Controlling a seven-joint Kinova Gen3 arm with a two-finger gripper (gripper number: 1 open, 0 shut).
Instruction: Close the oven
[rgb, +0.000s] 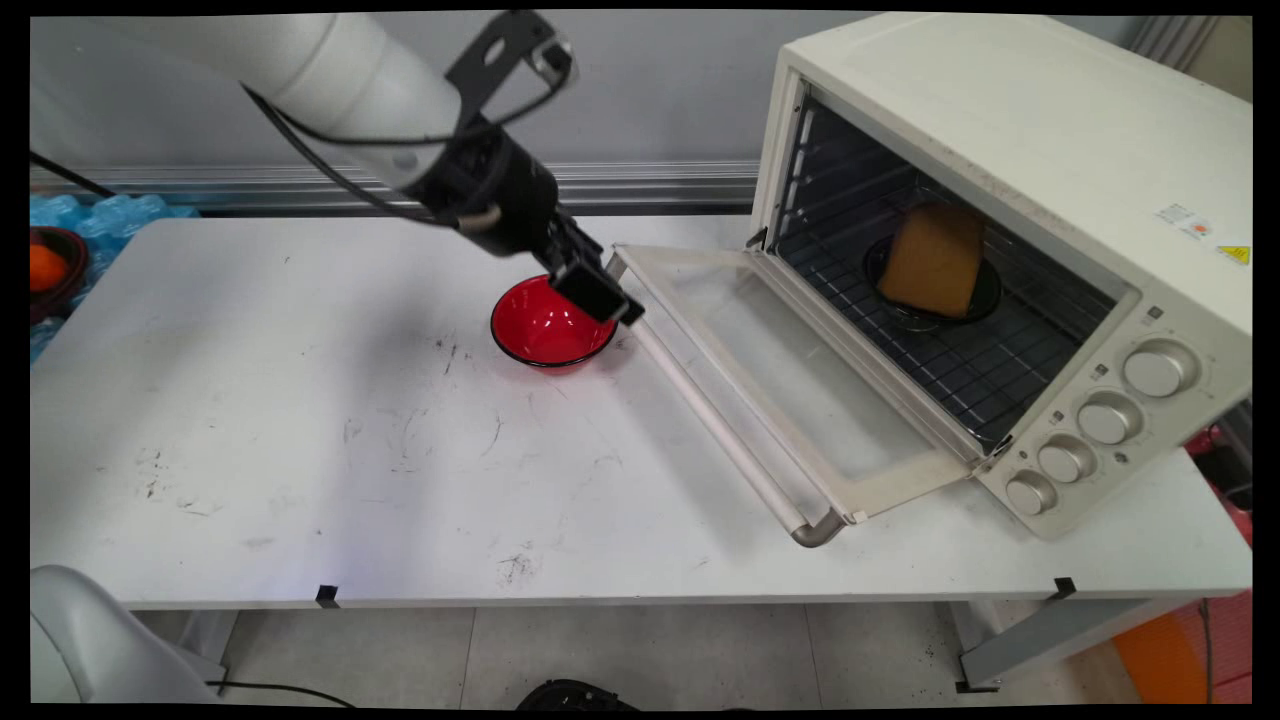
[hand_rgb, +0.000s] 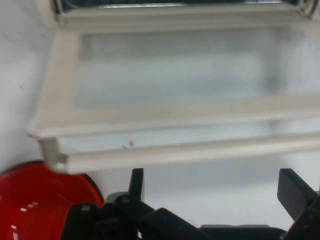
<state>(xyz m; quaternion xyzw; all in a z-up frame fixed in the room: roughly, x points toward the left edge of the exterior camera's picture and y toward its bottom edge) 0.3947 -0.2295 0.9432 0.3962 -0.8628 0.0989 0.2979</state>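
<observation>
Just now my jaws (hand_rgb: 212, 187) hang spread and empty above the red bowl's (rgb: 545, 325) rim, beside the toaster oven's (rgb: 1010, 200) lowered door (rgb: 760, 370).

A: How many bowls sit on the counter (rgb: 300, 450)?
B: One red bowl (rgb: 545, 325), toward the far middle. One toaster oven (rgb: 1010, 240) stands at the right, with its one door (rgb: 790, 380) folded down.
A: And inside it?
B: One dark dish (rgb: 905, 305) carrying one brown block (rgb: 935, 260) on the rack.
A: Knobs?
B: Four knobs (rgb: 1105, 418) down the oven's near right panel.
A: Anything off the counter?
B: At the far left, one dark bowl (rgb: 62, 270) holding one orange thing (rgb: 45, 265).
</observation>
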